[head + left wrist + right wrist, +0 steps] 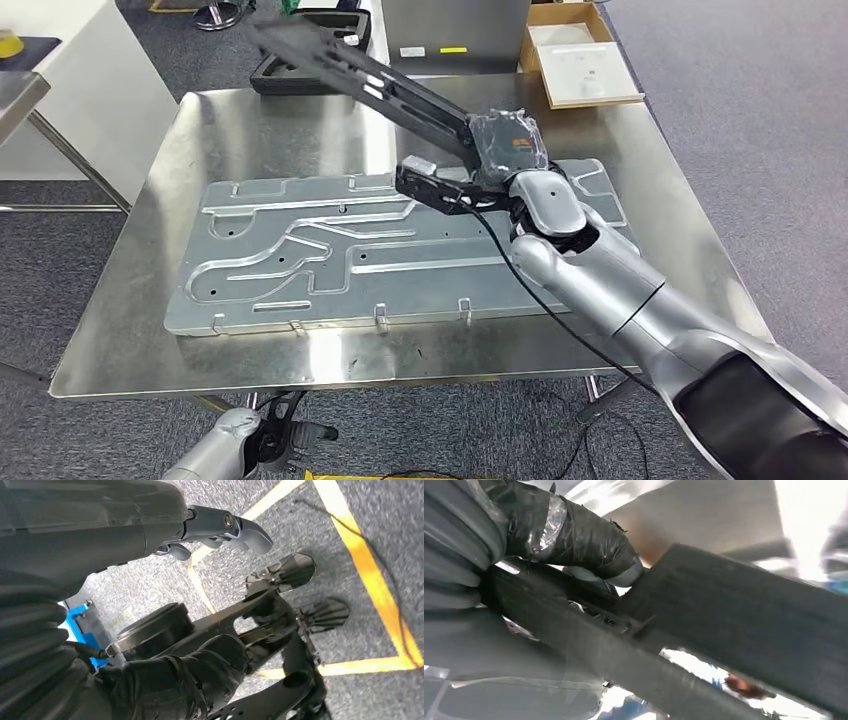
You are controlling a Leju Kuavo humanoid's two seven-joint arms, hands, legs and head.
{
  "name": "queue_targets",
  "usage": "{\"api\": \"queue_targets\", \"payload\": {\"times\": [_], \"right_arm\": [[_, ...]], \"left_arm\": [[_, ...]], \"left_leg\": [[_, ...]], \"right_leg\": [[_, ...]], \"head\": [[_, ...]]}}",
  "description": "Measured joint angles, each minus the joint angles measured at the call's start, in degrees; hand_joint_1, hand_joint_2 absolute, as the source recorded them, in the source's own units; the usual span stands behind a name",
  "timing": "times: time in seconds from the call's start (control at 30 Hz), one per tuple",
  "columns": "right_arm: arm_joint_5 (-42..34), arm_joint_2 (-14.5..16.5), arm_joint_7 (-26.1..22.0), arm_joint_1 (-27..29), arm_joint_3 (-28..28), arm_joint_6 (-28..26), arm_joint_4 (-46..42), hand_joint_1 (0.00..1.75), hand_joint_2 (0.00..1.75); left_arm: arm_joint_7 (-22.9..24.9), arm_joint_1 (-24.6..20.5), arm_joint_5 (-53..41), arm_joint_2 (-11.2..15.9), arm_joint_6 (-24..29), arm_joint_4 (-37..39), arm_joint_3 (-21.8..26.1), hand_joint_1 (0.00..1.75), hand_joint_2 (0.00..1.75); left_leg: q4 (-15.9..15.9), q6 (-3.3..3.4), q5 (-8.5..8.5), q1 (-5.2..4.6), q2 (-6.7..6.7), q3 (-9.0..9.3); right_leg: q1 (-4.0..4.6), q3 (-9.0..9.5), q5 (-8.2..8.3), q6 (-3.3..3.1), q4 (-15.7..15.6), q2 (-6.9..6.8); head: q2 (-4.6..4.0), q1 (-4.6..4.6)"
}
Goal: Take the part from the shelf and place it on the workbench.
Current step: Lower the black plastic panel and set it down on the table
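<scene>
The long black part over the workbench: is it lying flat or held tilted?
Held tilted. The right hand grips one end of the black part, whose far end rises above the workbench, clear of the grey plate.

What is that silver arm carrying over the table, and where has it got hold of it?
The right hand holds a long black part by its near end; the rest sticks out, raised above the workbench. The left hand holds nothing.

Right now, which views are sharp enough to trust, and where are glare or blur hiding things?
Head view: sharp; soft glare on the steel workbench, while the far end of the black part is motion-blurred. Right wrist view: blurred, with blown-out white at one corner; the right robot hand grips the part. Left wrist view: fairly sharp, evenly lit.
</scene>
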Motion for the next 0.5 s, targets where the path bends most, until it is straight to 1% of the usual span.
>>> {"api": "queue_targets", "payload": {"times": [0.03, 0.07, 0.1, 0.13, 0.17, 0.2, 0.23, 0.3, 0.33, 0.37, 0.4, 0.47, 0.5], "right_arm": [[3.4, -0.2, 1.1, -0.5, 1.5, 2.4, 1.7, 1.75, 1.75], [6.0, -0.4, 1.7, -0.9, 2.9, 4.3, 3.1, 1.75, 1.75], [7.9, -0.6, 2.0, -1.3, 4.1, 5.8, 4.4, 1.75, 1.75], [9.4, -0.9, 2.0, -1.7, 5.1, 6.8, 5.5, 1.75, 1.75], [10.7, -1.1, 2.0, -2.2, 6.1, 7.6, 6.5, 1.75, 1.75], [11.8, -1.2, 2.0, -2.6, 7.2, 8.2, 7.4, 1.75, 1.75], [12.7, -1.4, 1.9, -3.0, 8.5, 8.6, 8.3, 1.75, 1.75], [13.8, -1.8, 1.8, -3.6, 10.7, 9.0, 9.9, 0.87, 0.87], [14.1, -1.9, 1.7, -3.7, 11.5, 9.1, 10.4, 0.44, 0.44], [14.5, -2.1, 1.6, -4.0, 12.1, 9.1, 10.9, 0.0, 0.0], [14.7, -2.2, 1.5, -4.1, 12.5, 9.0, 11.4, 0.0, 0.0], [15.4, -2.2, 1.3, -4.3, 13.5, 8.9, 12.2, 0.0, 0.0], [15.6, -2.2, 1.3, -4.3, 13.9, 8.8, 12.5, 0.0, 0.0]], "left_arm": [[0.0, 0.0, 0.1, 0.0, 0.0, 0.0, 0.0, 0.0, 1.75], [0.0, 0.0, 0.0, 0.0, -0.1, 0.1, 0.0, 0.0, 1.75], [0.0, -0.1, -0.2, 0.0, -0.2, 0.1, -0.1, 0.0, 1.75], [0.0, -0.1, -0.6, 0.1, -0.3, 0.1, -0.1, 0.0, 1.75], [0.0, -0.2, -1.2, 0.1, -0.5, 0.1, -0.2, 0.0, 1.75], [0.0, -0.3, -1.8, 0.2, -0.6, 0.1, -0.3, 0.0, 1.75], [0.0, -0.3, -2.5, 0.3, -0.3, 0.1, -0.5, 0.0, 1.75], [0.0, -0.5, -3.5, 0.5, 0.6, 0.1, -0.8, 0.0, 1.75], [0.0, -0.6, -3.7, 0.5, 1.2, 0.1, -0.9, 0.0, 1.75], [0.0, -0.7, -3.8, 0.6, 1.7, 0.1, -1.0, 0.0, 1.75], [0.0, -0.9, -3.9, 0.7, 2.1, 0.1, -1.1, 0.0, 1.75], [0.0, -1.3, -3.9, 0.9, 2.8, 0.1, -1.3, 0.0, 1.75], [0.0, -1.4, -3.9, 1.0, 3.0, 0.1, -1.4, 0.0, 1.75]], "left_leg": [[-0.2, 0.15, 0.92, -0.02, 0.0, -0.14], [-2.7, 0.41, 2.77, -0.07, 0.0, 0.84], [-6.7, 0.81, 4.92, -0.18, -0.01, 2.52], [-10.4, 1.2, 6.41, -0.34, -0.02, 4.39], [-13.4, 1.54, 7.28, -0.55, -0.04, 5.77], [-15.1, 1.79, 7.51, -0.75, -0.06, 6.53], [-15.5, 1.91, 7.31, -0.91, -0.08, 6.81], [-16.3, 2.26, 7.6, -0.77, -0.03, 7.06], [-16.8, 2.47, 7.76, -0.55, 0.02, 7.4], [-17.2, 2.72, 7.91, -0.32, 0.09, 7.75], [-17.4, 2.88, 7.98, -0.17, 0.15, 8.02], [-17.4, 3.12, 7.86, -0.14, 0.19, 8.13], [-17.3, 3.14, 7.76, -0.1, 0.18, 8.15]], "right_leg": [[0.1, 0.04, -0.09, -0.07, 0.1, 0.02], [0.2, 0.09, -0.2, -0.11, 0.2, 0.05], [0.27, 0.16, -0.32, -0.11, 0.3, 0.07], [0.41, 0.15, -0.41, -0.04, 0.3, 0.09], [0.47, 0.05, -0.45, 0.08, 0.3, 0.1], [0.45, -0.08, -0.4, 0.28, 0.3, 0.13], [0.43, -0.19, -0.31, 0.53, 0.2, 0.15], [0.35, -0.15, -0.34, 1.13, 0.0, 0.18], [0.39, -0.29, -0.78, 1.44, 0.4, 0.18], [0.4, -0.95, -1.69, 1.76, 2.0, 0.19], [0.3, -2.26, -3.06, 2.06, 4.7, 0.2], [-0.07, -6.11, -5.94, 2.55, 12.3, 0.18], [-0.29, -7.66, -6.53, 2.76, 15.1, 0.17]], "head": [[0.01, -0.02], [0.01, -0.01], [0.01, 0.0], [0.01, 0.06], [0.01, 0.08], [0.01, 0.1], [0.01, 0.12], [0.01, 0.11], [0.01, 0.21], [0.01, 0.34], [0.01, 0.47], [0.01, 0.64], [0.01, 0.65]]}}
